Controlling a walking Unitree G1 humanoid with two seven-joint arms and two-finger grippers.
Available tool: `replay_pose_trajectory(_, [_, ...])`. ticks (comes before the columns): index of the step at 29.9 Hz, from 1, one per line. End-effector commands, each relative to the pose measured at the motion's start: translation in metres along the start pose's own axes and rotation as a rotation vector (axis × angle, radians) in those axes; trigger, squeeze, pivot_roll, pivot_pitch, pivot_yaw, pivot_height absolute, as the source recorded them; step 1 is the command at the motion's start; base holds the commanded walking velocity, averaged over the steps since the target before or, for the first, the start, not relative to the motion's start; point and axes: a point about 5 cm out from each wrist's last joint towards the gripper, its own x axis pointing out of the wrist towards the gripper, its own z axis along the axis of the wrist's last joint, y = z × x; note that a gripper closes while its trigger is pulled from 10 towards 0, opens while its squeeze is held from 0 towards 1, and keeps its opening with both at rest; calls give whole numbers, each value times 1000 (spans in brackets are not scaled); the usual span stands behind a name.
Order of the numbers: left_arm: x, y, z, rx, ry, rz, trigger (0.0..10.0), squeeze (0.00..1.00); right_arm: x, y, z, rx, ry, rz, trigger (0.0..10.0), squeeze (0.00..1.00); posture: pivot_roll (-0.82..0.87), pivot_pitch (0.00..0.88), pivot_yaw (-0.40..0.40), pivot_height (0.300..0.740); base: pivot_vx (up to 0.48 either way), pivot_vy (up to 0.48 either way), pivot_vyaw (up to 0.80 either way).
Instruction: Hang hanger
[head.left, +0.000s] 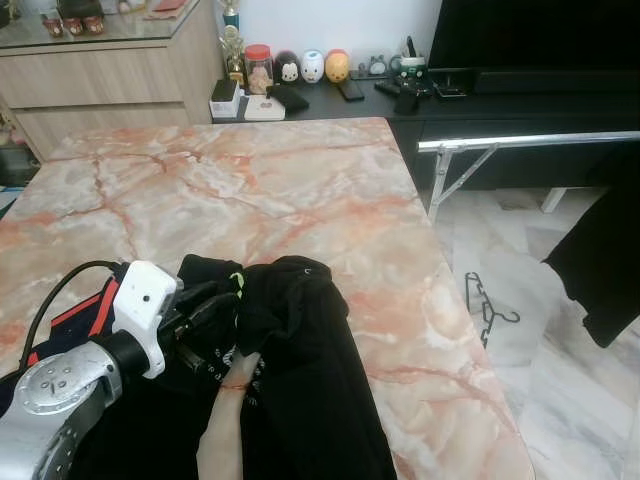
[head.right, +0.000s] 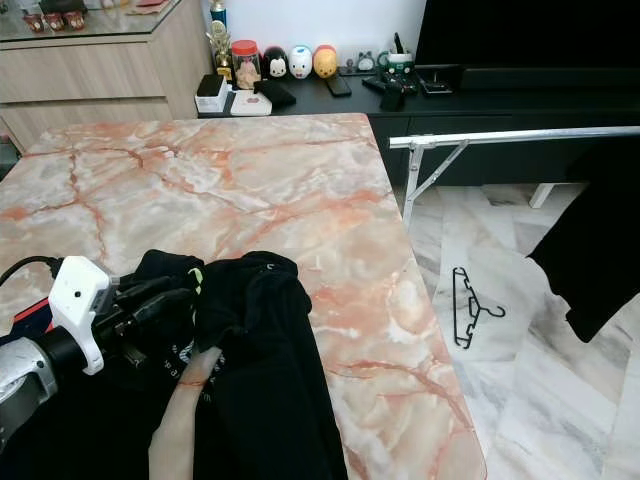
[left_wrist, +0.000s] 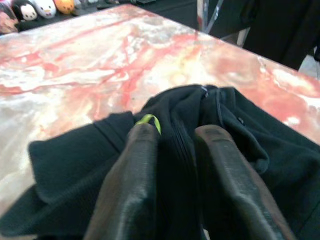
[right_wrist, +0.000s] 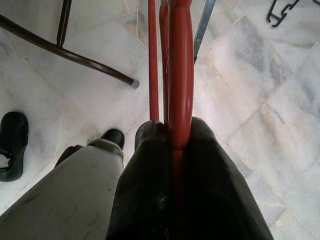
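- My left gripper (left_wrist: 175, 150) pinches the collar of the black garment (head.left: 300, 370) on the marble table (head.left: 300, 190), likely to keep the neck bunched and raised so a hanger can go in.
- My right gripper (right_wrist: 175, 140) is clamped on a red hanger (right_wrist: 179, 70), held low over the tiled floor (right_wrist: 250, 100), ready to bring up.
- My left arm reaches forward across the table's near edge, fingers level.
- A black hanger (head.right: 468, 305) lies on the floor beside the rack (head.right: 500, 137).
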Motion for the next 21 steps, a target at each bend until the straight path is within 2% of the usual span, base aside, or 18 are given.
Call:
replay_pose_trajectory(1, [-6,2,3,17,12,-1,10000,1000,1,-2,3,-2,-13,-6,10000,0,110,46,-13,740,0,0,0])
replay_pose_trajectory(4, [-9,4,5,18,8,3,10000,1000,1,-2,4,-4,-15,-5,10000,0,111,47,-14,740,0,0,0])
replay_pose_trajectory(6, [-13,14,12,46,-17,58,10000,1000,1,-2,4,-4,-18,-9,10000,0,109,46,-15,740,0,0,0])
replay_pose_trajectory(7, [-13,14,12,46,-17,58,10000,1000,1,-2,4,-4,-18,-9,10000,0,109,46,-15,740,0,0,0])
replay_pose_trajectory(8, [-15,20,15,63,-25,93,10000,1000,1,-3,5,-5,-19,-10,10000,0,110,45,-15,740,0,0,0])
replay_pose_trajectory(9, [-17,32,23,100,-61,186,10000,1000,1,-3,5,-5,-20,-11,10000,0,111,43,-16,740,0,0,0])
replay_pose_trajectory(10, [-17,32,23,100,-61,186,10000,1000,1,-3,5,-5,-20,-11,10000,0,111,43,-16,740,0,0,0])
replay_pose_trajectory(11, [-19,41,29,120,-102,265,10000,1000,1,-3,4,-4,-21,-12,10000,0,114,40,-16,740,0,0,0])
replay_pose_trajectory(13, [-19,44,31,125,-117,291,10000,1000,1,-3,4,-4,-21,-12,10000,0,114,40,-16,740,0,0,0])
replay_pose_trajectory(14, [-18,52,33,136,-155,400,10000,1000,1,-2,4,-7,-21,-11,10000,0,109,36,-15,740,0,0,0])
replay_pose_trajectory(15, [-18,54,34,144,-164,429,10000,1000,1,-2,4,-8,-20,-10,10000,0,109,36,-15,740,0,0,0])
replay_pose_trajectory(16, [-18,55,33,157,-159,462,10000,0,1,-2,4,-15,-20,-9,10000,0,104,32,-16,740,0,0,0])
replay_pose_trajectory(19, [-16,55,30,147,-171,486,10000,0,0,-2,3,-7,-21,-11,10000,0,102,29,-15,740,0,0,0])
replay_pose_trajectory(20, [-14,52,29,140,-179,482,10000,0,0,-2,3,-9,-21,-11,10000,0,102,29,-15,740,0,0,0])
replay_pose_trajectory(21, [-6,42,26,115,-202,466,10000,0,0,-2,2,-6,-20,-13,10000,0,103,21,-16,740,0,0,0])
